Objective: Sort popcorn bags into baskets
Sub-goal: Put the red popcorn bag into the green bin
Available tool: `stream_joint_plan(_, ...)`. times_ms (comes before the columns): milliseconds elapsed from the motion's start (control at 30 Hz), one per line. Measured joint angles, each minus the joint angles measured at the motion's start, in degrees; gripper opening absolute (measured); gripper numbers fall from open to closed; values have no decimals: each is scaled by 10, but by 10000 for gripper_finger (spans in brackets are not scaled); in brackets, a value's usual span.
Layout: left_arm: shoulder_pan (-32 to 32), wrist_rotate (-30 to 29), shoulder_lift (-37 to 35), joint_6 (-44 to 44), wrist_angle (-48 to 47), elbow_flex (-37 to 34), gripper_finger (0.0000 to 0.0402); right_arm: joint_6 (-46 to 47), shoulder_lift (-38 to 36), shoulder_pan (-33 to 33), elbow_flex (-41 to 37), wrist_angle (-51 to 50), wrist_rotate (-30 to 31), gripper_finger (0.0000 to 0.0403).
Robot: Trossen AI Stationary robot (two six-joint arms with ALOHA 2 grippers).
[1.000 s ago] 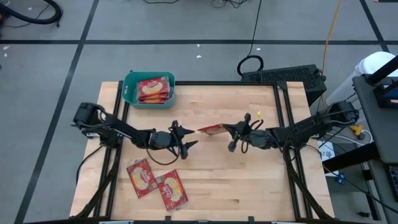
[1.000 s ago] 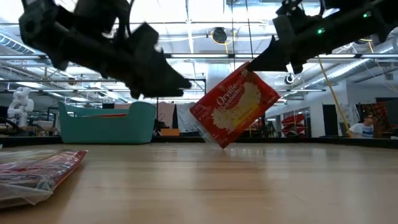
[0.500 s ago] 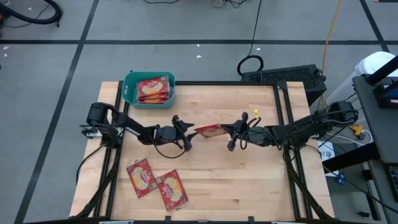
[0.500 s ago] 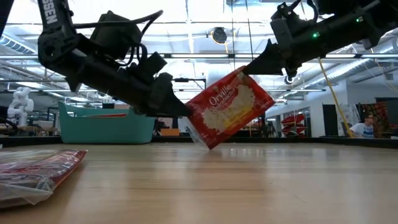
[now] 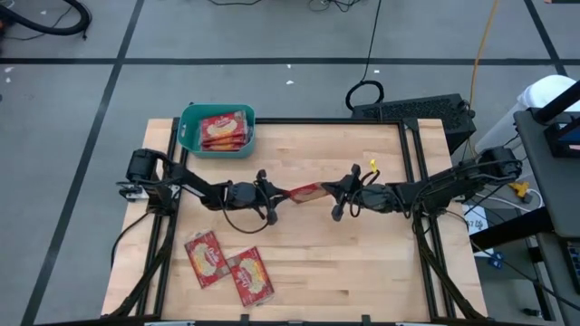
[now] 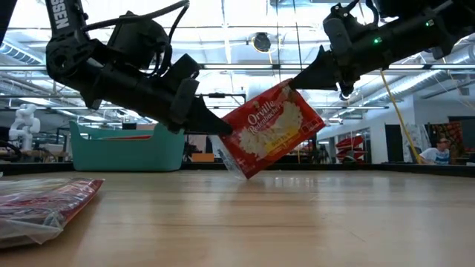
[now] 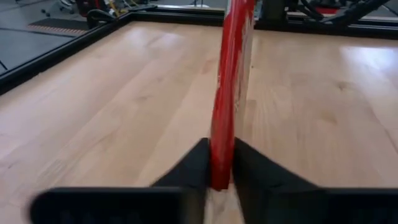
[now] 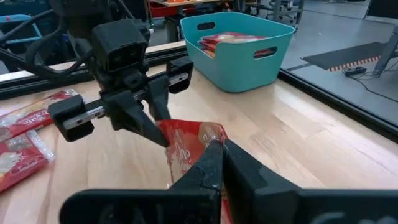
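A red popcorn bag (image 5: 306, 191) hangs above the middle of the table between my two grippers, standing on edge and tilted (image 6: 271, 130). My left gripper (image 5: 275, 194) is shut on its left end and my right gripper (image 5: 328, 191) is shut on its right end. The teal basket (image 5: 187, 127) stands at the far left with red bags (image 5: 222, 129) lying inside it. Two more bags (image 5: 207, 258) (image 5: 249, 276) lie flat on the table near the front left. My left gripper pinches the bag's left edge (image 7: 222, 168) between its two fingers, the bag seen edge-on between them. The fingers come from the table's left, slanting a little down. The bag is clear of the table. My right gripper pinches the bag's upper right corner (image 6: 293, 83) between its two fingers (image 8: 214, 155). The fingers come from the table's right, slanting down. The bag hangs tilted below them, its lower end toward the left gripper, lifted clear.
Black frame rails run along the table's left, right and far edges (image 5: 412, 154). A black box and cables lie beyond the far right corner. Bare wood (image 5: 362, 263) spreads over the near right.
My left gripper has moved down to the hanging bag and has shut on the bag's left edge. My right gripper has kept its hold; the bag has shifted slightly left and lower.
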Motion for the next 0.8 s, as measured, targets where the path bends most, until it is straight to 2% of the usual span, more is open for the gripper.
stream_joint_plan(67,0,3,0,4,-1,0,22,-2,0,0,0,-1,0,0)
stream_joint_plan(100,0,3,0,8,-1,0,17,-5,0,0,0,-4,0,0)
stream_joint_plan(200,0,3,-16,19,-21,0,29,-15,-7,0,0,-18,-2,5)
stream_joint_plan(333,0,2,-75,41,-100,0,39,-12,-31,-5,0,-60,-43,36)
stream_joint_plan(467,1,2,-148,58,-196,0,16,11,-46,-19,0,-100,-59,87)
stream_joint_plan(533,1,1,-182,72,-229,0,14,17,-45,-35,0,-104,-92,121)
stream_joint_plan(633,1,1,-225,83,-287,0,24,31,-25,-58,0,-93,-131,175)
stream_joint_plan(800,1,9,-253,74,-352,0,32,5,34,-84,0,-44,-146,250)
